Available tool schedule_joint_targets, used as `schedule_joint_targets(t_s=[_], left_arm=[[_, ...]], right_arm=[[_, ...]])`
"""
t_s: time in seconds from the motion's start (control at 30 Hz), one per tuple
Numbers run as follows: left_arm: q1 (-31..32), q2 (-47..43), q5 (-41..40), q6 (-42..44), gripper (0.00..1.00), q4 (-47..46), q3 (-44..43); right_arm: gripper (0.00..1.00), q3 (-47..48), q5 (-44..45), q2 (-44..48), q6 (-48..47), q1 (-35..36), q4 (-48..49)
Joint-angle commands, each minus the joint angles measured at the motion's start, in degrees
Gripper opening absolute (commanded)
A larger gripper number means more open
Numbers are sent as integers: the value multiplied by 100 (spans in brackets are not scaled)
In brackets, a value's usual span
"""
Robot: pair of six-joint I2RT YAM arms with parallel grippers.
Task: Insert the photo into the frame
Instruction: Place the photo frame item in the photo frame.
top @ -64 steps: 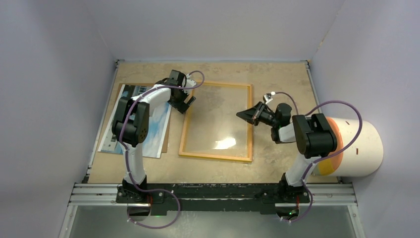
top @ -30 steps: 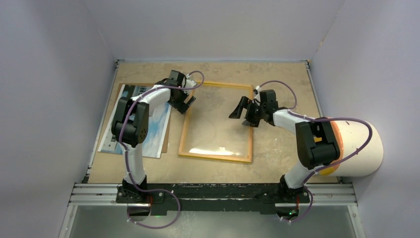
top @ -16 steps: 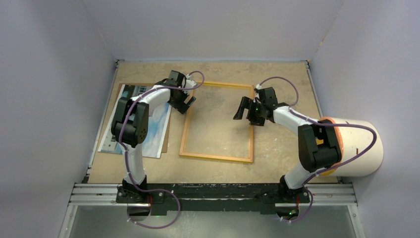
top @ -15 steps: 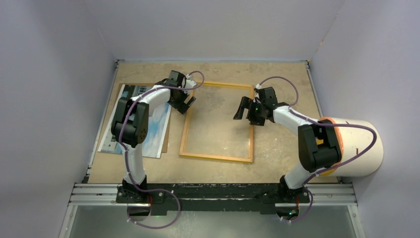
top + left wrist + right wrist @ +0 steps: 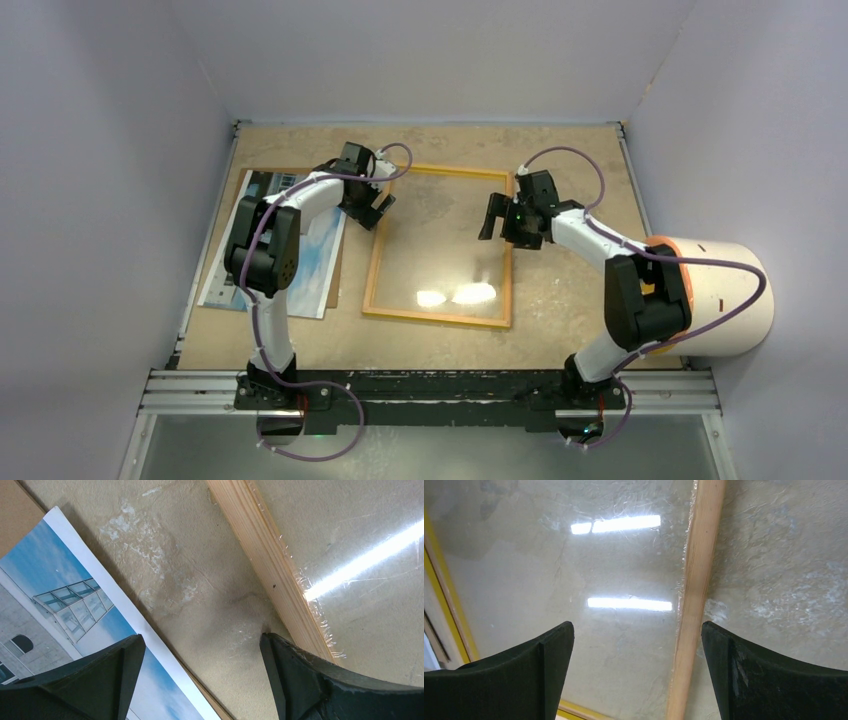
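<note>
Top external: finds left gripper point(image 5: 375, 210) spread wide, holding nothing, above the gap between photo point(image 5: 310, 265) and frame point(image 5: 372, 270), near frame's far left corner. Finds right gripper point(image 5: 507, 222) just as wide and empty above frame's right edge. Puts frame flat on table point(image 5: 570, 160), its clear pane point(image 5: 440, 240) catching glare. Puts photo picture-side up on board point(image 5: 338, 275), left of frame. Alone takes in white roll point(image 5: 720, 300) at far right.

Left wrist: looks past fingers at bare table, wood edge of frame point(image 5: 265, 555) one side, photo's point(image 5: 55, 595) sky and glazed building the other.

Right wrist: straddles wood edge point(image 5: 696, 580); reveals yellow on frame's opposite side.
</note>
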State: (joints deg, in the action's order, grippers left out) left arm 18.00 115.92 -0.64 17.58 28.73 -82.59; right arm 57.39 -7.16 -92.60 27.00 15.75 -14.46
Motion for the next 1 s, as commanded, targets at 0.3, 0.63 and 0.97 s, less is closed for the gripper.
schedule_joint_targets(t_s=[0.3,0.63,0.97], left_arm=[[-42,19,89,91,93,265,216],[94,-138,383,-56,92,265,291],[240,-128,554,-67,93,700,-451]], right_arm=[[93,-149,-375,242,91,51,228],[93,179,-497,120,110,43,114],[99,665,-331,484,426,361,424]])
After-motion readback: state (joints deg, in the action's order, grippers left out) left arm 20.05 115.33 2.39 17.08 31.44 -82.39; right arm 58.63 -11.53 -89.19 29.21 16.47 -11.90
